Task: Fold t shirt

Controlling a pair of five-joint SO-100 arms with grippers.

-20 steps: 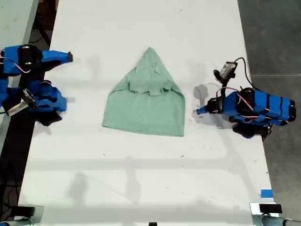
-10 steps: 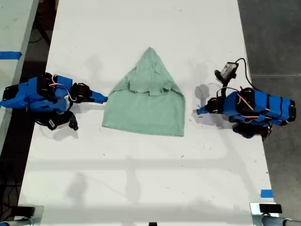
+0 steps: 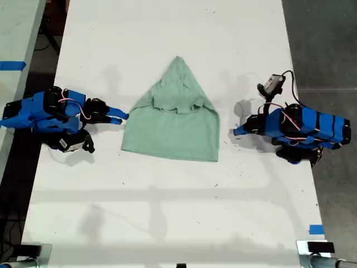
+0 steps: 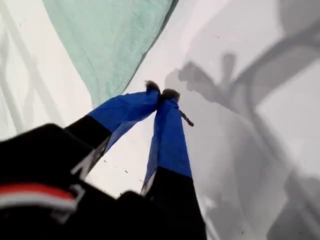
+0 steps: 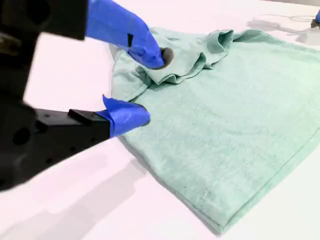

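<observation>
two blue arms lie on the white table, one at each side of the t shirt in the exterior view. the t shirt lies flat near the table's middle, partly folded: its sleeves are turned in over the body so the top narrows to a point, and the straight hem faces the exterior view's bottom. my first gripper, at the exterior view's right, has its jaws closed tip to tip on nothing, low over bare table just beside the shirt's edge and apart from it. my second gripper, at the exterior view's left, has its jaws parted at the shirt's side edge, near the folded sleeve; whether a tip touches the cloth i cannot tell.
</observation>
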